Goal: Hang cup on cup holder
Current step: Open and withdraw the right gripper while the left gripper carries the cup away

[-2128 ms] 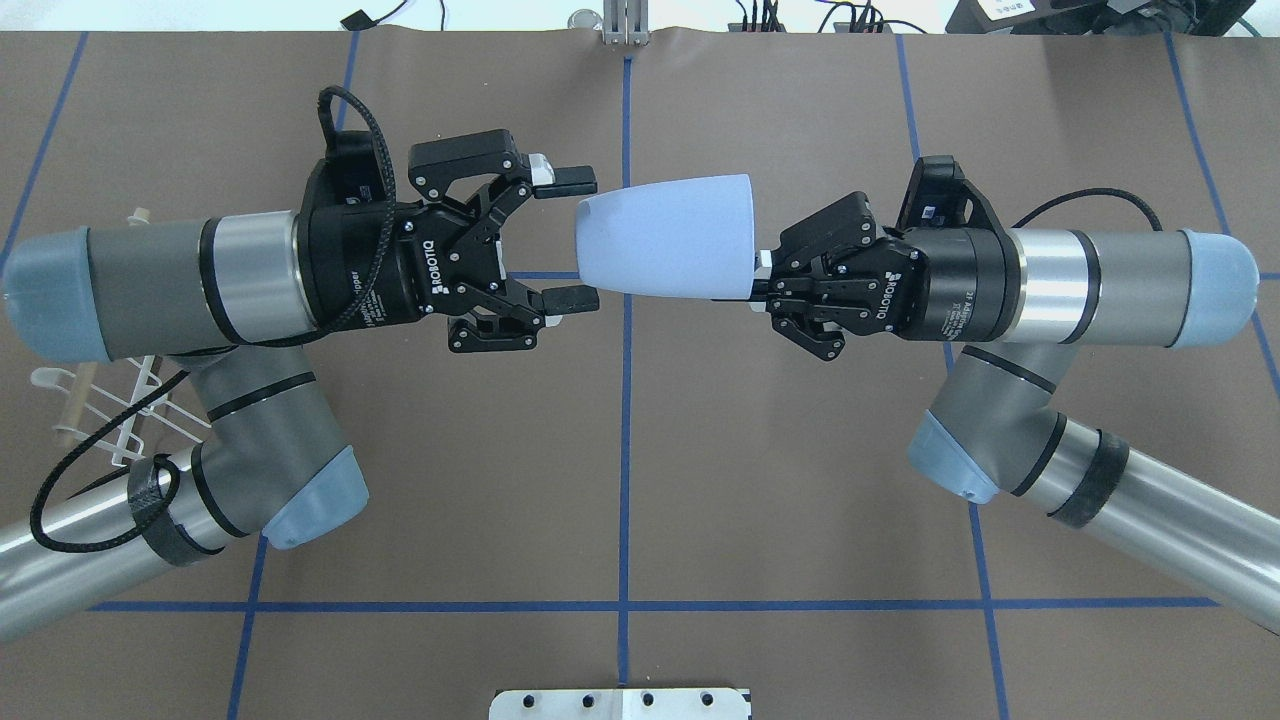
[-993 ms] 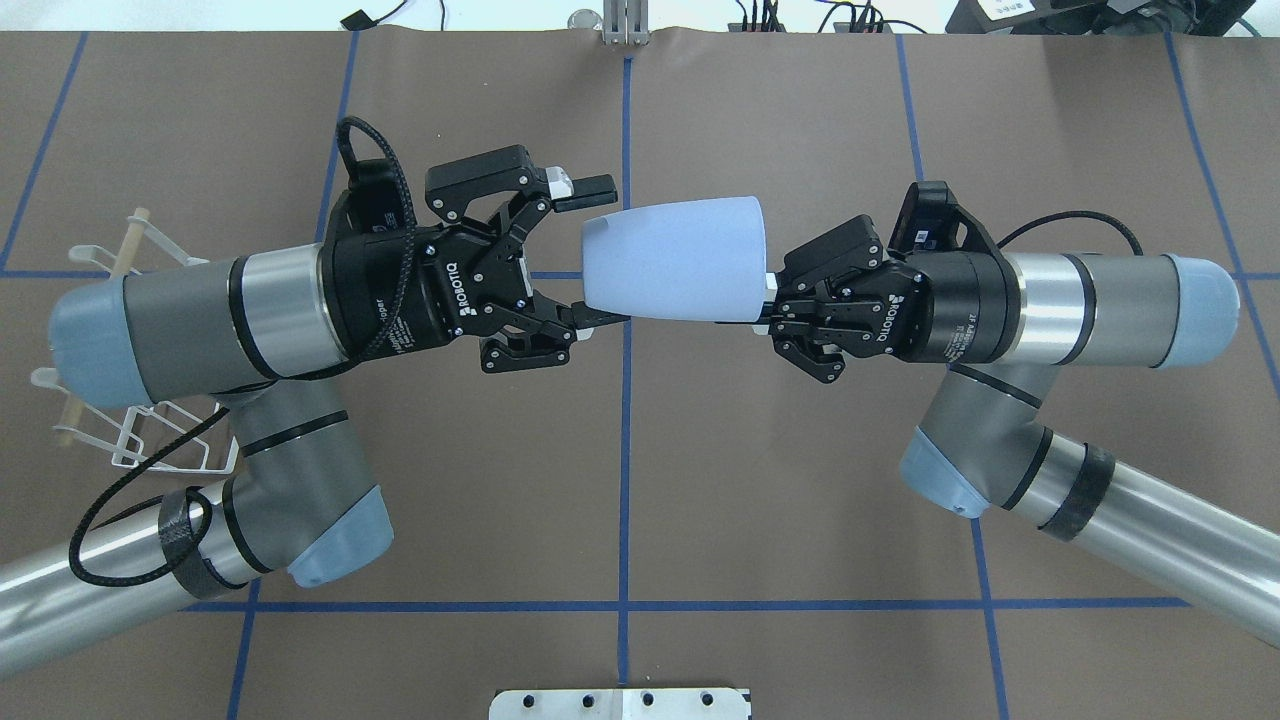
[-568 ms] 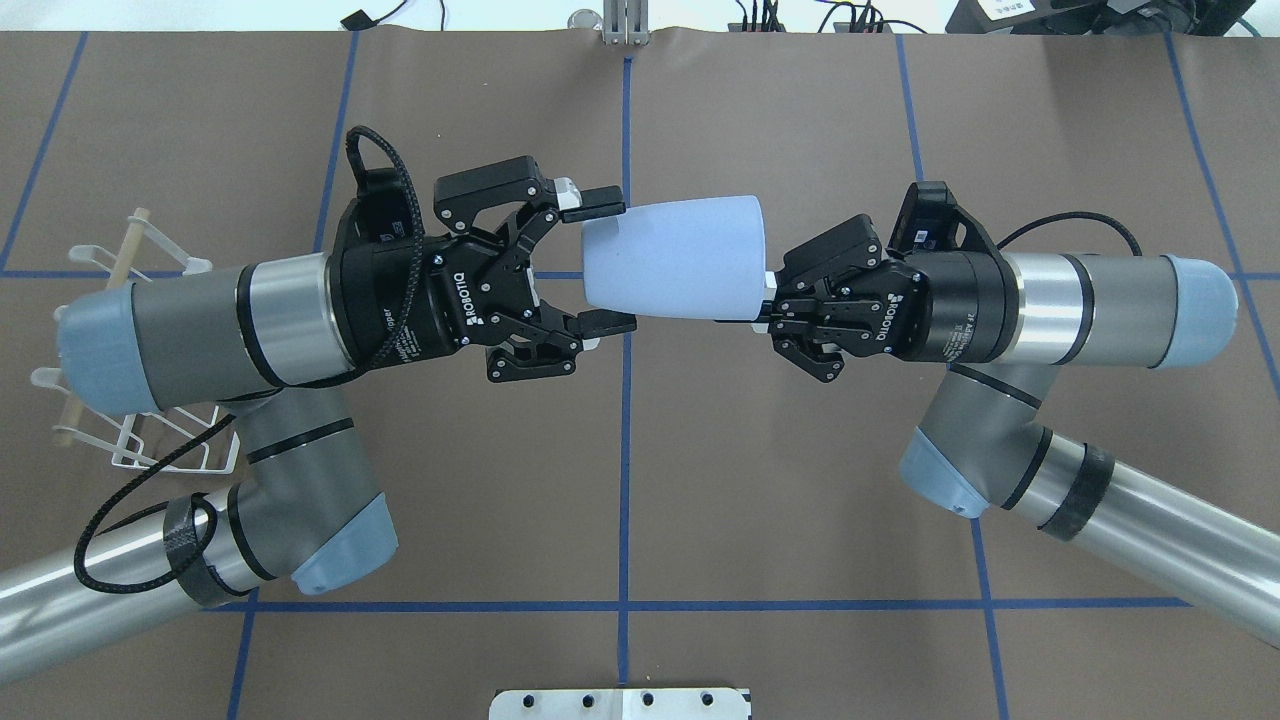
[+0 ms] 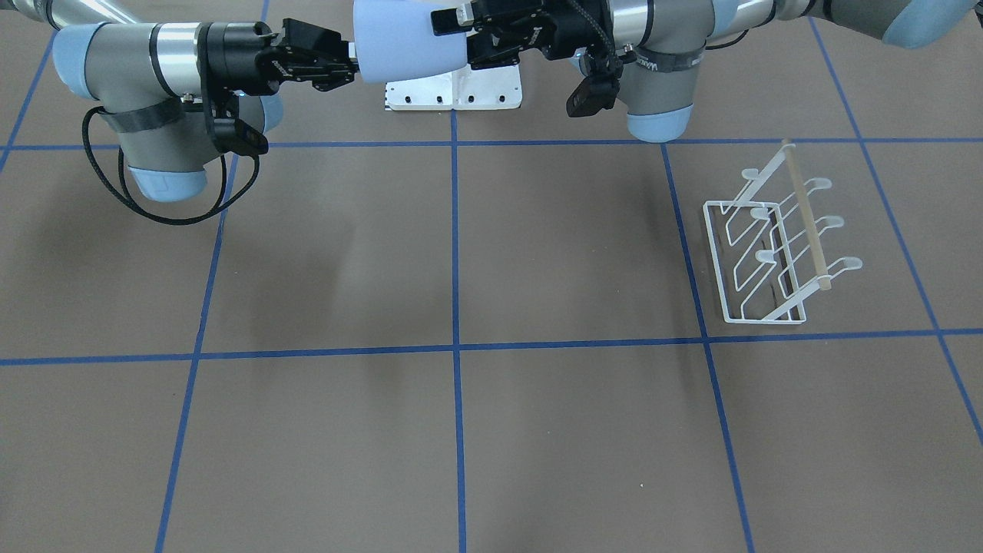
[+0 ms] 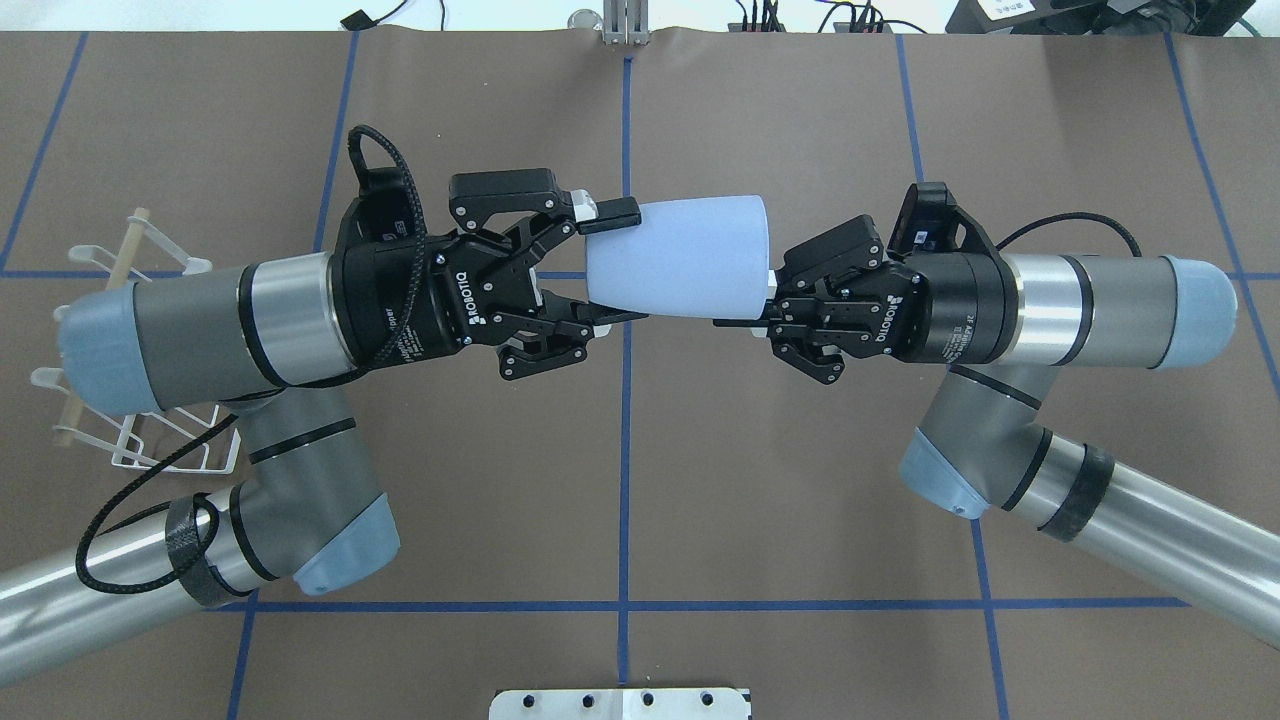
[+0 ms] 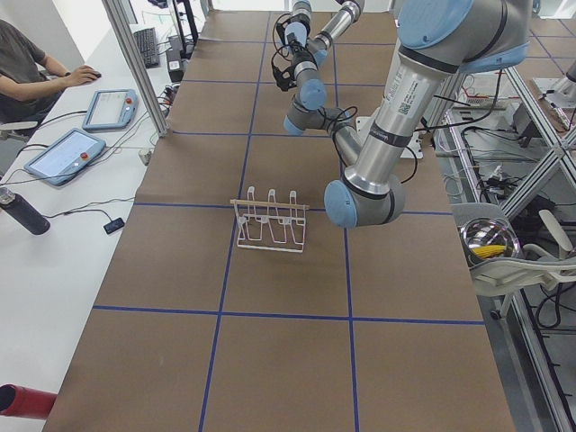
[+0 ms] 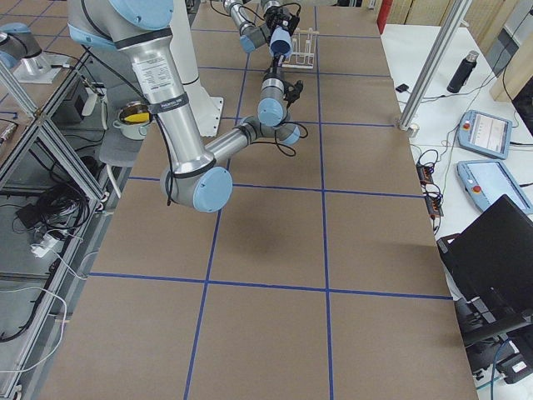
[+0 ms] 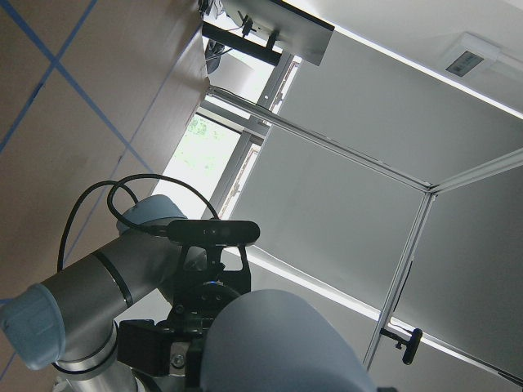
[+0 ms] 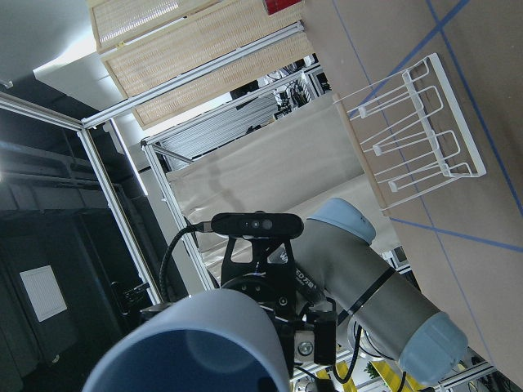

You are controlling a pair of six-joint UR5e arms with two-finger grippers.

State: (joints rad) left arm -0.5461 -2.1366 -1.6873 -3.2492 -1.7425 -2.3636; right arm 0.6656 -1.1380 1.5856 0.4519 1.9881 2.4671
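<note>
The light-blue cup (image 5: 685, 258) lies on its side in mid-air over the table's middle, its wide mouth toward my right arm. It also shows in the front view (image 4: 403, 34). My right gripper (image 5: 766, 290) has begun to open at the cup's rim. My left gripper (image 5: 615, 265) has its fingers (image 5: 612, 212) against the top and bottom of the narrow base end, shut on it. The white wire cup holder (image 4: 776, 246) with its wooden rod stands on the table on my left, partly hidden under my left arm in the overhead view (image 5: 130, 450).
A metal mounting plate (image 5: 620, 703) sits at the table's near edge. Blue tape lines (image 5: 625, 450) grid the brown table. In the left side view an operator (image 6: 27, 58) sits beside two tablets (image 6: 67, 153) off the table.
My left gripper has moved right toward the cup's base and its fingers have closed in onto it. The right gripper and the cup have hardly moved.
</note>
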